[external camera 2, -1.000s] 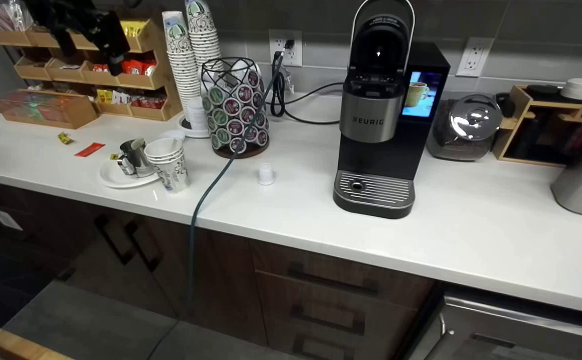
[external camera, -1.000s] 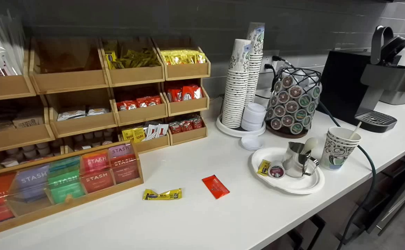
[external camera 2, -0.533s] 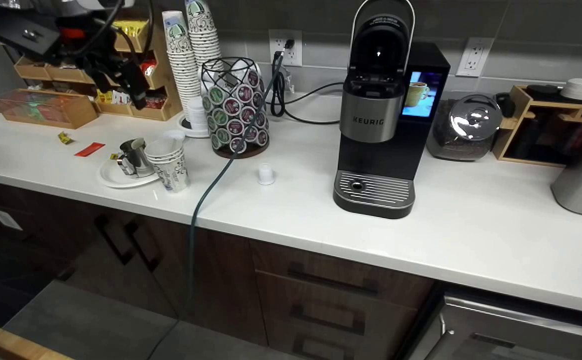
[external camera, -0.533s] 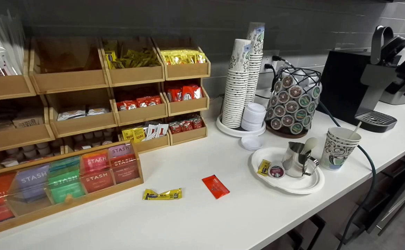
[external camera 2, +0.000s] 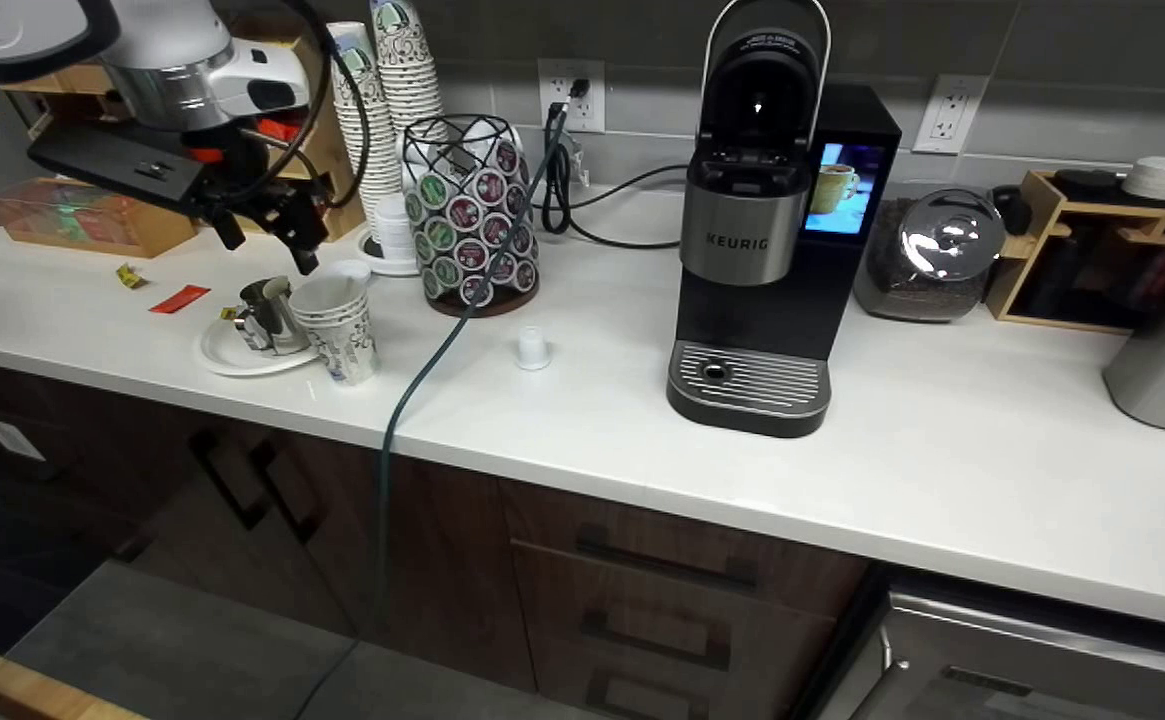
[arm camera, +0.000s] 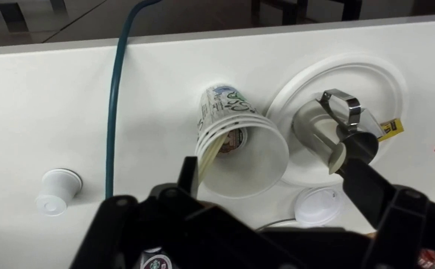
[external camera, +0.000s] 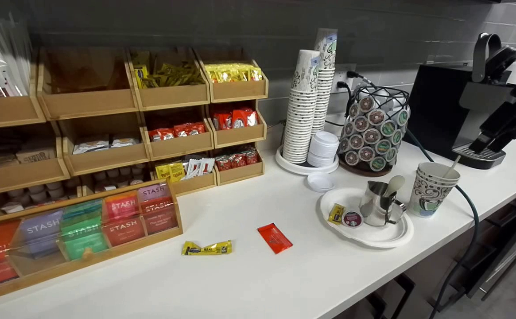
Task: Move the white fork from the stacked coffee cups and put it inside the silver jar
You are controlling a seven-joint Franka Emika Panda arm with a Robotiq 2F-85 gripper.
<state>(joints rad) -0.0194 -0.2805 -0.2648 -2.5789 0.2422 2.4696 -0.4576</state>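
Note:
The white fork (arm camera: pixel 211 155) leans inside the stacked coffee cups (arm camera: pixel 221 106); only its thin pale stem shows. The stem also sticks up above the cup rim in an exterior view (external camera: pixel 453 165). The cups (external camera 2: pixel 342 345) stand upright at the plate's side. The silver jar (external camera: pixel 375 206) stands on the plate with a pale spoon (external camera: pixel 394 185) in it; it also shows in the wrist view (arm camera: pixel 312 121). My gripper (arm camera: pixel 271 168) is open and empty, above the cups and jar. In an exterior view the gripper (external camera 2: pixel 267 247) hangs just above and behind the jar.
The white plate (external camera: pixel 390 239) also holds a coffee pod (external camera: pixel 352 218) and a yellow packet (external camera: pixel 336 213). A white lid (arm camera: pixel 318 205) lies behind. A pod carousel (external camera 2: pixel 472 215), a green cable (arm camera: pixel 114 101), a white pod (arm camera: pixel 58 190) and a coffee machine (external camera 2: pixel 742 235) are nearby.
My gripper has come down and toward the cups and jar from the upper left in an exterior view. It has entered from the right edge in an exterior view. The objects have not moved.

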